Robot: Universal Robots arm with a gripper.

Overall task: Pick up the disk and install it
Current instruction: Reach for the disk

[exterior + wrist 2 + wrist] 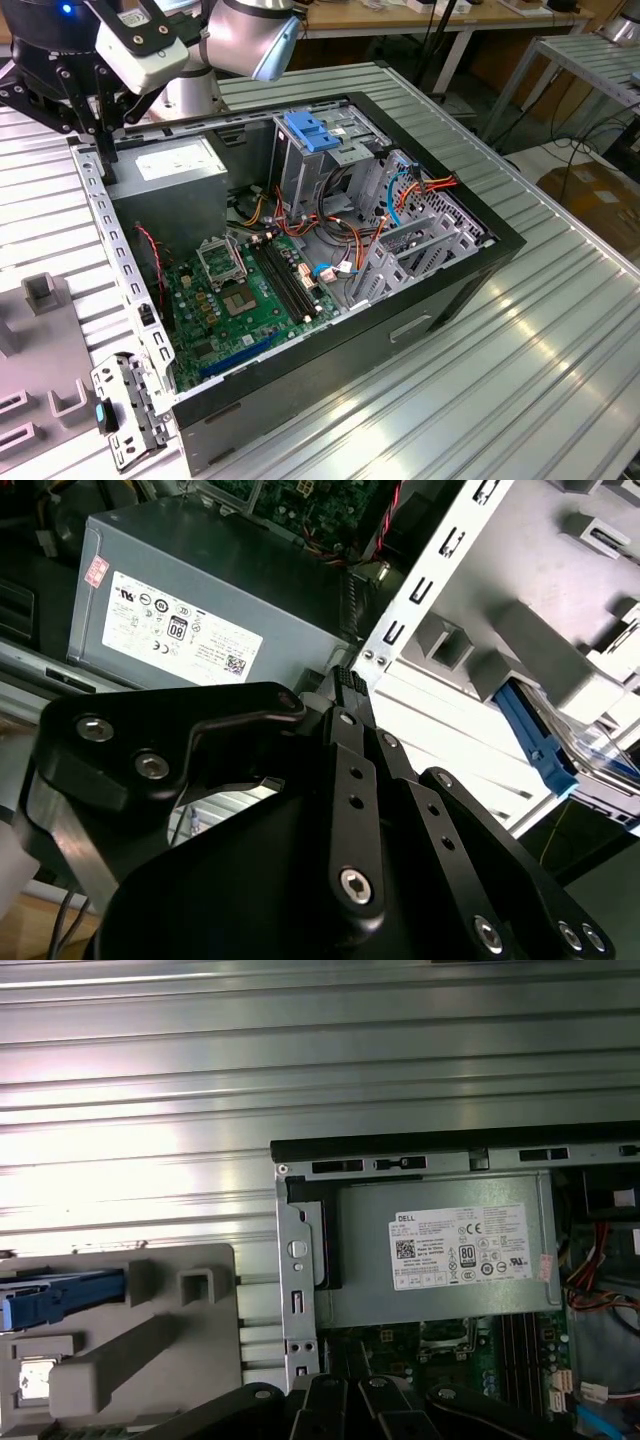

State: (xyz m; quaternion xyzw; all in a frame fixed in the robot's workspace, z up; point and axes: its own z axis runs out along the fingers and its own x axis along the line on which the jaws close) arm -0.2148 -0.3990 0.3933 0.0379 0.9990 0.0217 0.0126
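Observation:
The disk (40, 1305) lies in a grey holder (190, 1360) on the table beside the computer case. Its light blue rail and a bit of its labelled face show in the first wrist view. In the second wrist view the blue rail of the disk (535, 742) shows beyond the case's white rear wall. My gripper (345, 685) hangs over the case's corner by the power supply, apart from the disk. Its black fingers meet at the tips, shut with nothing between them. In the exterior view the gripper (100, 140) is at the far left, above that corner.
The open computer case (440, 290) lies on a ribbed metal table (560, 360). Inside it are a grey power-supply box (175, 160), a green motherboard (240, 300), loose cables, and a tall metal cage with a fixed blue bracket (312, 130). Grey fixture blocks (40, 290) stand at the exterior view's left.

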